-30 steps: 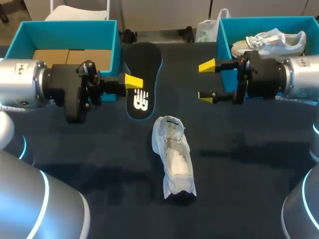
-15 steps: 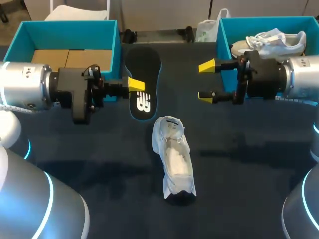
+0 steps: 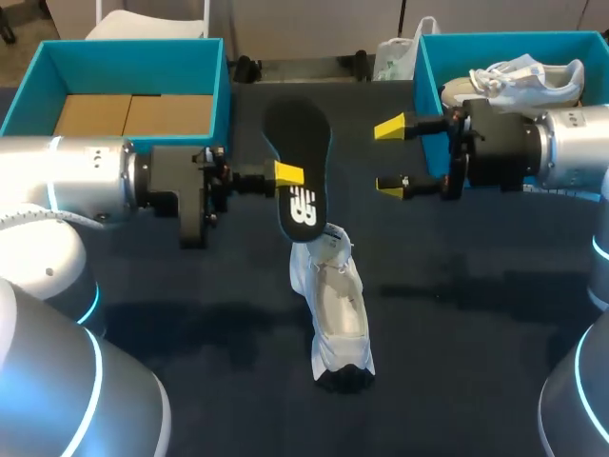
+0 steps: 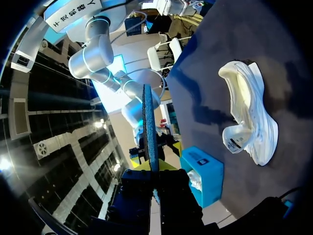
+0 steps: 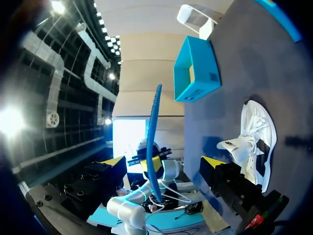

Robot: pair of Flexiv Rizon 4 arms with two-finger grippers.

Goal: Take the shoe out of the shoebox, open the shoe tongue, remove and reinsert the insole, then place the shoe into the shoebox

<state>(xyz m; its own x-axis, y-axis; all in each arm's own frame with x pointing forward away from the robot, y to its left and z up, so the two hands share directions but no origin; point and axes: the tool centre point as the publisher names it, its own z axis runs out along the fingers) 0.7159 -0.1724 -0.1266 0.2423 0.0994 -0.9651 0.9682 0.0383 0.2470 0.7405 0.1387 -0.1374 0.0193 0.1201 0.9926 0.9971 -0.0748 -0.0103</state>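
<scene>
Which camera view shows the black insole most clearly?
The head view: the insole shows its broad black face there, held in the left gripper. Both wrist views show it only edge-on, as a thin upright strip.

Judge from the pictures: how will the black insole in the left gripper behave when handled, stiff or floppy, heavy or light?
Probably light: the left gripper holds the insole by one edge. Likely flexible, not limp: edge-on in the right wrist view it bows slightly yet stands unsupported. It may bend when pushed into the shoe.
</scene>
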